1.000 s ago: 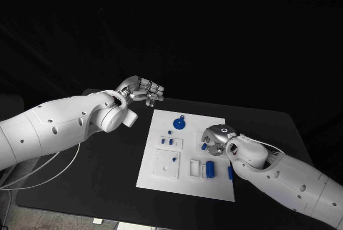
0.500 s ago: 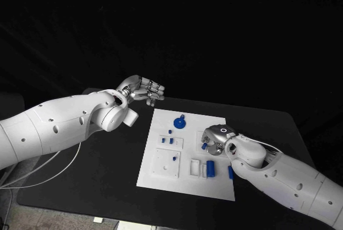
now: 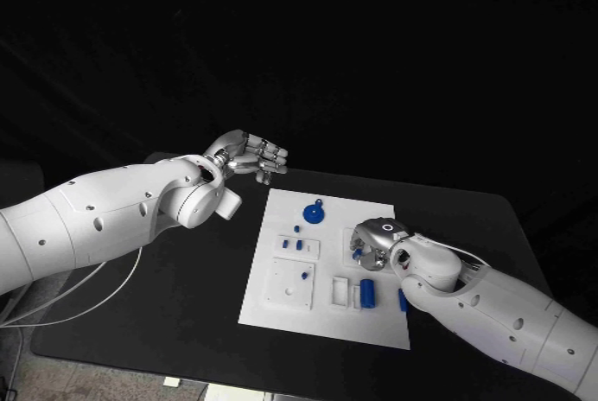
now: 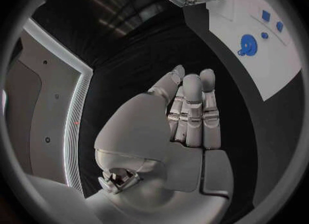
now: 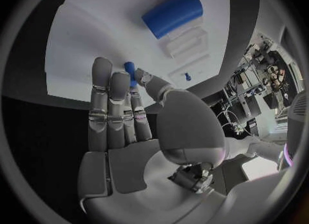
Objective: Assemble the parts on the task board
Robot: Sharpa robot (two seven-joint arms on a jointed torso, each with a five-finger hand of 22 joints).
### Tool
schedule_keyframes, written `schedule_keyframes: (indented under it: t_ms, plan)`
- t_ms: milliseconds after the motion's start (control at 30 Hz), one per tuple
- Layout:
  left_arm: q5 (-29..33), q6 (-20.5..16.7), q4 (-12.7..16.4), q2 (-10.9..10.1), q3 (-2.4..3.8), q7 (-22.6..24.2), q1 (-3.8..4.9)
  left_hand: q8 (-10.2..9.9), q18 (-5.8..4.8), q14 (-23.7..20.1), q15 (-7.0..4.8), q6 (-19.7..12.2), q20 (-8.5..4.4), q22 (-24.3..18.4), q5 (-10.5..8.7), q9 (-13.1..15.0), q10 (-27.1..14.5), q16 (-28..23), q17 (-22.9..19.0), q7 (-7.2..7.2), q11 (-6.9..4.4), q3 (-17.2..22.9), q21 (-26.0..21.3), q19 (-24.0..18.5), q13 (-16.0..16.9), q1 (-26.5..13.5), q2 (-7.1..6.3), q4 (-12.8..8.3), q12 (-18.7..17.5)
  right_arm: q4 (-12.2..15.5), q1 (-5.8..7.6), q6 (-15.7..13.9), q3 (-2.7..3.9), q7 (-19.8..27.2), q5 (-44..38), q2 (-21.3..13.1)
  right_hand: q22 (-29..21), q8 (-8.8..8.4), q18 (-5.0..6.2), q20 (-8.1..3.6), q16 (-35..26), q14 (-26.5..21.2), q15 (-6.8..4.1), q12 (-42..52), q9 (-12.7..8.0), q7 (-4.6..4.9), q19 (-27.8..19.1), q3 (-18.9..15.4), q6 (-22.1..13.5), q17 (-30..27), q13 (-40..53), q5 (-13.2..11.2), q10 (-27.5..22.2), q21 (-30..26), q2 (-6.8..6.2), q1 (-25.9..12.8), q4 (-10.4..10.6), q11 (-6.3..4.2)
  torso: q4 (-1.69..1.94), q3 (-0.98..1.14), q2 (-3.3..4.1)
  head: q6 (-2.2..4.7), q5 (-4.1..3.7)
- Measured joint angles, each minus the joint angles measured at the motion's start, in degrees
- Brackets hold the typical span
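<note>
The white task board (image 3: 319,318) lies mid-table. My right hand (image 3: 372,238) hovers low over the board's right half and pinches a small blue peg (image 5: 131,73) between thumb and fingertips; the same peg (image 3: 358,255) shows just under the hand. A blue cylinder (image 3: 368,290) lies beside a white holder nearer me, also in the right wrist view (image 5: 172,14). A round blue disc (image 3: 313,214) sits at the board's far end, with small blue pieces (image 3: 290,243) beside it. My left hand (image 3: 250,158) hangs off the board's far-left corner and holds nothing, its fingers (image 4: 193,110) partly curled.
A slim blue piece (image 3: 401,301) lies at the board's right edge by my right forearm. A white square insert (image 3: 294,284) sits on the board's left half. Black table (image 3: 187,289) surrounds the board.
My right hand has edged slightly left over the board with the peg. The left hand has stayed in place.
</note>
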Motion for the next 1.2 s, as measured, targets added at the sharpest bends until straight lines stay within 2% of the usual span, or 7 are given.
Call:
schedule_keyframes:
  t_ms: [67,233,433,733,900,1100,1200]
  plan:
    - [0.0,0.0,0.0,0.0,0.0,0.0,0.0,0.0,0.0,0.0,0.0,0.0,0.0,0.0,0.0,0.0,0.0,0.0,0.0,0.0,0.0,0.0,0.0,0.0,0.0,0.0,0.0,0.0,0.0,-0.1,0.0,0.1,0.0,0.1,0.1,0.0,0.2,0.11,-0.26,-0.3,0.0,-0.1,-0.52,0.0,0.2,-0.13,-0.1,0.0,1.1,0.1,0.0,-1.1,0.9,0.3,0.84,0.4,0.0,-0.31,0.0,0.0,0.0,-0.03,0.03]
    - [0.0,0.0,0.0,0.0,0.0,0.0,0.0,0.0,0.0,0.0,0.0,-0.3,0.0,0.0,0.0,0.0,0.0,0.0,0.0,0.28,0.0,0.0,0.0,0.0,0.0,0.0,0.0,0.0,0.0,-0.2,0.05,0.1,0.03,0.1,0.1,0.1,1.0,0.16,-1.03,-1.01,0.0,-0.4,-0.85,-0.3,0.4,-0.55,0.0,0.2,3.2,0.4,0.0,-2.0,3.2,0.6,1.47,1.0,-0.5,-0.95,-0.04,0.02,0.0,-0.08,0.07]
    - [0.0,0.0,-0.1,0.1,0.0,0.0,0.0,0.0,0.0,0.0,0.0,-0.6,0.0,0.0,0.0,0.0,0.0,0.0,0.0,0.2,0.0,0.0,0.0,0.0,0.0,0.0,0.0,0.0,0.0,-0.3,0.05,0.0,0.05,0.1,-0.2,0.4,2.5,-0.15,-1.95,-1.74,0.0,-0.2,-1.44,-0.6,1.0,-0.95,-0.1,0.9,5.2,0.8,0.0,-2.4,4.2,1.5,2.22,1.8,-1.5,-0.32,-0.04,0.02,-0.01,-0.13,0.08]
    - [0.0,0.1,-0.1,0.1,0.0,-0.2,-0.01,0.0,0.0,0.0,0.0,-0.6,0.0,0.0,0.0,0.0,0.0,0.0,0.0,0.2,0.0,0.0,0.0,0.0,0.0,0.0,0.0,0.0,0.0,-0.4,-0.16,-1.4,-0.03,0.0,-0.9,0.5,4.1,0.04,-2.73,-2.14,0.0,-0.2,-1.86,-0.4,1.4,-1.23,-0.1,1.4,5.7,1.4,0.0,-2.5,4.3,1.7,2.8,2.3,-2.2,-0.23,-0.04,0.02,-0.01,-0.03,0.12]
    - [0.0,0.1,-0.1,0.0,-0.01,-0.2,-0.01,0.0,0.0,0.0,0.0,-0.8,0.0,0.0,0.0,0.0,0.0,0.0,0.0,0.41,0.0,0.0,0.0,0.0,0.0,0.0,0.0,0.0,0.0,-0.1,-0.24,-2.9,-0.06,0.0,-1.1,0.3,4.7,0.04,-2.83,-2.34,0.0,0.1,-2.14,-0.4,1.3,-1.3,0.1,1.7,5.9,1.8,0.0,-2.6,4.3,1.7,2.86,2.4,-2.4,-0.22,-0.04,0.01,-0.02,0.12,0.38]
    - [0.0,0.1,-0.3,-0.2,-0.01,-0.3,-0.01,0.0,0.0,0.0,0.0,-0.8,0.0,0.0,0.01,0.0,0.0,0.0,0.0,0.41,0.0,0.0,0.0,0.0,0.0,-0.4,0.38,0.0,0.0,1.7,-0.29,-4.7,-0.06,0.0,0.1,-1.0,5.2,0.04,-2.76,-2.54,-0.4,0.1,-2.15,-0.4,1.4,-1.48,-0.1,2.1,6.1,2.4,0.0,-2.7,4.3,1.7,2.86,2.4,-2.2,-0.22,-0.07,0.0,-0.03,0.72,0.8]
    - [0.0,0.1,-0.5,-0.3,-0.01,-0.3,-0.01,0.0,0.0,0.0,0.0,-0.8,0.0,0.0,0.33,0.0,0.0,0.0,0.0,0.41,0.0,0.2,0.0,0.0,0.0,-0.4,0.38,0.2,0.0,3.2,-0.27,-5.4,0.5,-0.1,1.4,-1.8,5.4,0.04,-2.76,-2.54,-0.4,0.1,-2.14,-0.4,1.5,-1.48,-0.1,2.1,6.1,2.5,0.0,-2.8,4.3,1.7,2.85,2.4,-2.2,-0.22,-0.09,-0.02,-0.04,0.97,1.0]
